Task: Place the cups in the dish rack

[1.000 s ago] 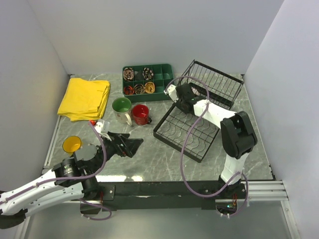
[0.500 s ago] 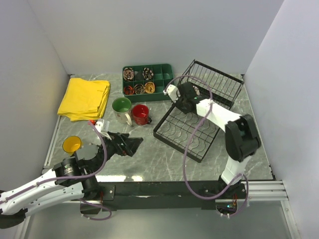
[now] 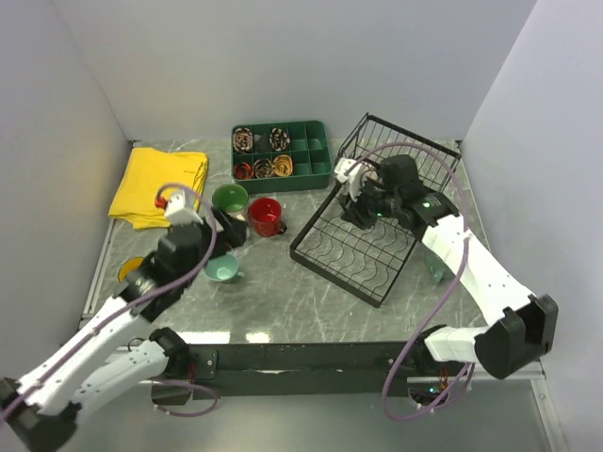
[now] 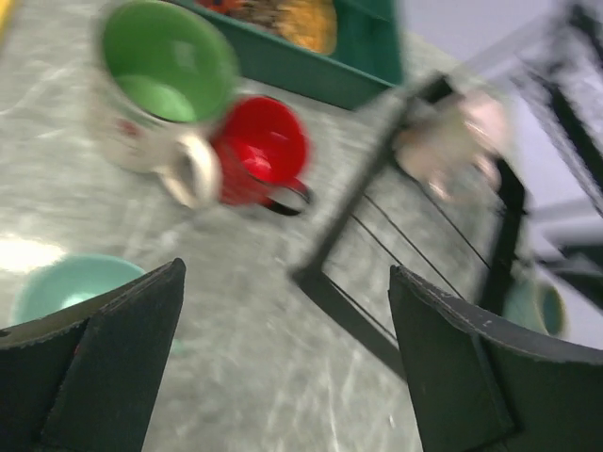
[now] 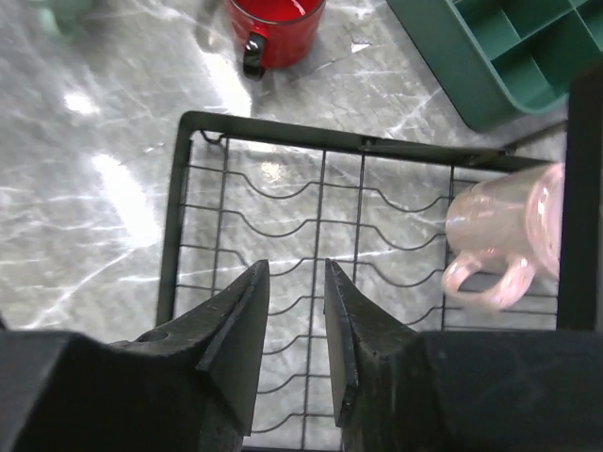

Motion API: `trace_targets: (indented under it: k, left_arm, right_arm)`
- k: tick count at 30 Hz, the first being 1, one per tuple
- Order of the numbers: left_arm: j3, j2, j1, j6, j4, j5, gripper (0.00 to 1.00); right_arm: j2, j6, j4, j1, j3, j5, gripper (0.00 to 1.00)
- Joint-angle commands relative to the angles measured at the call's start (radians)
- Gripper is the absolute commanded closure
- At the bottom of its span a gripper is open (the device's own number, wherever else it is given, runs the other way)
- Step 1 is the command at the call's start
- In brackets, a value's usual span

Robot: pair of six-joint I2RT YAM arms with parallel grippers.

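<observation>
Overhead, my left gripper (image 3: 231, 227) hangs well above the table (image 3: 283, 297), fingers spread wide and holding nothing. It sits just short of the cream mug (image 3: 229, 200) and the red mug (image 3: 267, 216), and I judge it is placed there to take one of the two. Both stand upright, just beside each other, with nothing inside. The small teal mug (image 3: 222, 270) sits upright by my left forearm. The yellow mug (image 3: 125, 271) peeks out behind that arm, near the yellow cloth (image 3: 160, 184). My right gripper (image 3: 362, 209) is over the dish rack (image 3: 353, 254), near where the flat base meets the raised back tier. The green tray (image 3: 311, 155) beyond holds small coiled bits in its left cells.

Through the left wrist camera, which is blurred, my wide-set fingers frame the rack's near corner. The cream and red mugs are up to the left, and the small teal one is at my left finger. The larger teal mug (image 4: 532, 303) stands on the table past the rack's far side, so it is not loaded.

Through the right wrist camera, my fingers stand a narrow gap apart and grip nothing, looking straight down on the wire base. The pink mug (image 5: 499, 240) lies on its side on that base, close to the back tier's frame and clear of my fingers. It is the only cup I can see in the rack. By my reckoning the other five remain on the table.
</observation>
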Motion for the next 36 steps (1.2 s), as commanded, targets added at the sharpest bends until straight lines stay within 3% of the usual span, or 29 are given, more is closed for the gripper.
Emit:
trace_targets:
  k: [1, 6, 10, 15, 19, 26, 36]
  left_arm:
    - [0.076, 0.142, 0.247, 0.006, 0.003, 0.281, 0.07]
    - [0.183, 0.369, 0.387, -0.082, -0.069, 0.298, 0.05]
    - [0.278, 0.568, 0.455, -0.100, -0.118, 0.324, 0.06]
    - [0.395, 0.711, 0.488, -0.139, -0.182, 0.260, 0.08]
    - [0.421, 0.822, 0.516, -0.151, -0.192, 0.270, 0.28]
    - [0.459, 0.915, 0.519, -0.119, -0.196, 0.186, 0.33]
    - [0.518, 1.024, 0.527, -0.038, -0.207, 0.126, 0.74]
  right_arm:
    - [-0.107, 0.068, -0.031, -0.071, -0.034, -0.110, 0.60]
    - [-0.198, 0.119, 0.033, -0.161, -0.135, -0.231, 0.45]
    - [-0.238, 0.148, 0.056, -0.226, -0.178, -0.317, 0.42]
    - [-0.265, 0.171, 0.090, -0.249, -0.213, -0.377, 0.40]
    - [-0.282, 0.183, 0.110, -0.258, -0.233, -0.394, 0.38]
    - [-0.298, 0.194, 0.132, -0.269, -0.266, -0.419, 0.38]
    - [-0.294, 0.199, 0.121, -0.279, -0.263, -0.437, 0.37]
